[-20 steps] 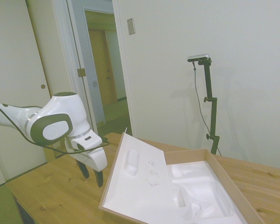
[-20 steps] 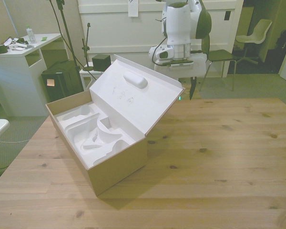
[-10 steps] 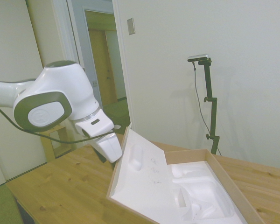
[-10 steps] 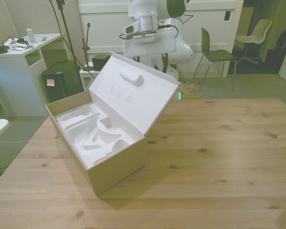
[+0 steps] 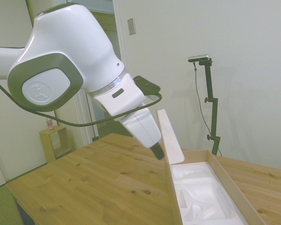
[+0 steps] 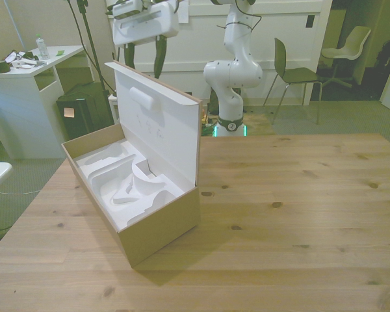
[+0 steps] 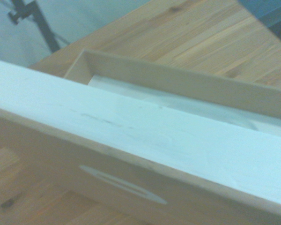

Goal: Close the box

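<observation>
Pincer (image 6: 145, 57) hung just behind the top edge of the lid (image 6: 157, 125), its two dark fingers (image 6: 160, 55) set apart and pointing down with nothing between them; whether a fingertip touched the cardboard could not be told. In the side view the pincer (image 5: 158, 152) sat against the lid's outer face near its upper edge.

Nearest in the front view lay bare planks of the desk (image 6: 292, 221). On them, toward the front view's left, stood the box (image 6: 159, 231), a brown cardboard tray set at an angle to the desk's edges. Its near corner wall was plain brown. Inside lay a white foam insert (image 6: 127, 182), moulded into curved hollows and ridges. Behind the tray the lid rose close to upright from the long hinge side, its inner face white, with a raised oblong pad (image 6: 143, 98) near the top and a few faint marks below it. From the wrist view the lid's (image 7: 145, 140) white edge ran across, and a pale oval ring (image 7: 122, 184) showed on its brown outer face.

Farther back stood a white arm base (image 6: 231, 71), a chair (image 6: 298, 75) and a white side table (image 6: 26, 68).
</observation>
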You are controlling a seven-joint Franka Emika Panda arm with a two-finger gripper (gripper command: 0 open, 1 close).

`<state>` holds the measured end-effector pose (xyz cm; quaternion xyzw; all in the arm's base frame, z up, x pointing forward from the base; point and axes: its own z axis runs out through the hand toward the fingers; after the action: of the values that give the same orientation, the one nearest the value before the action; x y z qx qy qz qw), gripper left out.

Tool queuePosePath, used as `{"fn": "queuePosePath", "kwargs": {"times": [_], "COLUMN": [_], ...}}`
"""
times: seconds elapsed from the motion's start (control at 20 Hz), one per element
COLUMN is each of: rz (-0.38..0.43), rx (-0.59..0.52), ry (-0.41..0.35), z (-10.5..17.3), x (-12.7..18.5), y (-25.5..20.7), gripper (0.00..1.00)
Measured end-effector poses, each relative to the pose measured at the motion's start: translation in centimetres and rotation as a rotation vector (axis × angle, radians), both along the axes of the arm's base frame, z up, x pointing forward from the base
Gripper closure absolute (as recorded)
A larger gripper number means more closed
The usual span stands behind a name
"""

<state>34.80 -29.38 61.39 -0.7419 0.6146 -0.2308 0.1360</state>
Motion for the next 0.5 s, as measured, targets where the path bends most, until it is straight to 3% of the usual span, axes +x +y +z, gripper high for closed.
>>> {"fn": "queuePosePath", "kwargs": {"times": [0.2, 0.3, 0.4, 0.5], "rz": [-0.138, -0.164, -0.148, -0.070], "rx": [-0.019, -0.035, -0.040, -0.045], "ry": [-0.057, -0.076, -0.073, -0.052], "z": [0.9, 1.0, 0.5, -0.6], "x": [2.2, 3.0, 3.6, 4.4], "y": [-3.2, -4.0, -3.5, -1.1], "gripper": [0.00, 0.00, 0.00, 0.00]}}
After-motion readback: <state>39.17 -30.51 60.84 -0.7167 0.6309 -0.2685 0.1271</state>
